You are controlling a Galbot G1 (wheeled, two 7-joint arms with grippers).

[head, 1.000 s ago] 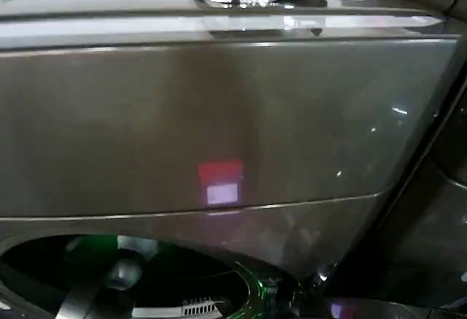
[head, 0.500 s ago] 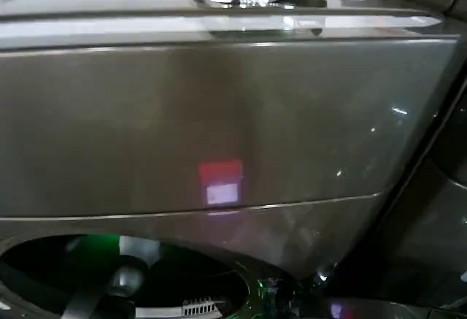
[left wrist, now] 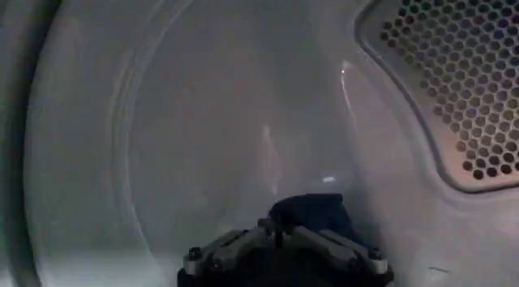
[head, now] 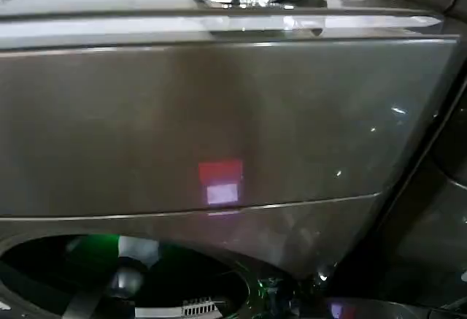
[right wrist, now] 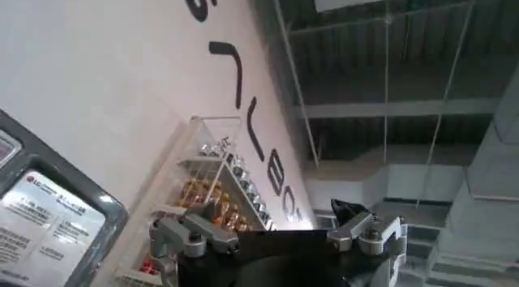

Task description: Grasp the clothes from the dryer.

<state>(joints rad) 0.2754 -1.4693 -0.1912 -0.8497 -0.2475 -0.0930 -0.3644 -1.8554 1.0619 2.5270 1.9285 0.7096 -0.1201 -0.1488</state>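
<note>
While the large bronze-brown metallic dryer [head: 219,122] fronts the head view, its pale drum wall [left wrist: 219,134] and perforated metal panel [left wrist: 454,78] surround the left end effector [left wrist: 284,252]; a dark navy bundle of clothes [left wrist: 312,212] lies just beyond its linkage, at the drum's bottom; whether its fingers are spread or pinching the fabric cannot be told. The right end effector [right wrist: 276,240] waits outside, raised toward the ceiling, its 2 fingers spread. To grasp well, judgement favours pressing low into the bundle, closing fully, then withdrawing clear of the porthole ring [head: 44,242].
</note>
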